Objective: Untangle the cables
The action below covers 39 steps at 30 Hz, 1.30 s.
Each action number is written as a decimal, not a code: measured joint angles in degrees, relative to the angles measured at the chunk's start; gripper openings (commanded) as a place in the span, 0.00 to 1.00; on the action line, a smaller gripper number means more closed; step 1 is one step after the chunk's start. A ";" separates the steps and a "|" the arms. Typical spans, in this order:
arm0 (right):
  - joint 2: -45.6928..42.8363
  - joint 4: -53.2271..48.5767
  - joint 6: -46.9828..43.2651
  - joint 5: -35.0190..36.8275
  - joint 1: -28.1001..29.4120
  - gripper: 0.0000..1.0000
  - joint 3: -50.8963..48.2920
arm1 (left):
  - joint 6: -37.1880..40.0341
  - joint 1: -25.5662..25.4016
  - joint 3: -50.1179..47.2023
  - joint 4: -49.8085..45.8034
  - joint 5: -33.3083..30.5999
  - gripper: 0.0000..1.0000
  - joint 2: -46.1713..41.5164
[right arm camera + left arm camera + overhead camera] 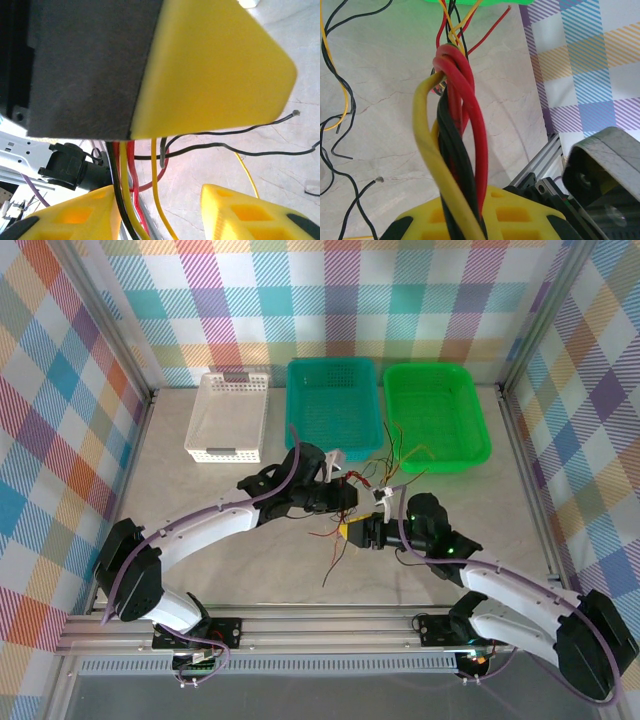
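Cables [457,125]: thin red, black and yellow wires wound into one twisted rope. It hangs off the tabletop [260,580] between the two grippers, with loose ends fanning toward the green basket [430,366] and others trailing on the marbled surface.
Left gripper [345,498]: jaws closed tight on the lower end of the twisted rope. The strands run straight into the yellow pads.
Right gripper [157,200]: jaws apart with a clear gap. Black, yellow and red strands pass between them, lying close to one finger and not yet pinched.
Step in hand: probably setting up a two-handed pull, with the left arm anchoring the bundle while the right arm lines up on a few strands just beside it.
Next move calls for: closing the right jaws on fewer strands than the whole rope, then drawing them away from the left grip and against the twist so the braid loosens.
Risk: catching all three colours at once would likely only tighten the knot.
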 measured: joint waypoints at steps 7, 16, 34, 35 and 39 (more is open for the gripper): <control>-6.10 -2.51 -0.74 1.68 0.00 0.56 0.00 | 0.04 0.57 0.00 -0.02 0.81 0.00 0.00; -3.98 -2.73 -1.18 2.21 0.00 0.49 0.00 | 0.04 0.70 -0.02 0.00 1.97 0.00 0.00; -1.03 -1.38 -1.33 2.38 0.31 0.31 0.13 | 0.04 0.92 -1.25 0.42 2.47 0.00 -0.55; -0.94 -1.20 -1.33 2.40 0.31 0.32 0.13 | 0.04 0.92 -1.27 0.42 2.47 0.00 -0.55; -0.92 -1.16 -1.36 2.86 0.35 0.35 0.13 | 0.02 0.94 -1.46 0.57 2.84 0.00 -0.92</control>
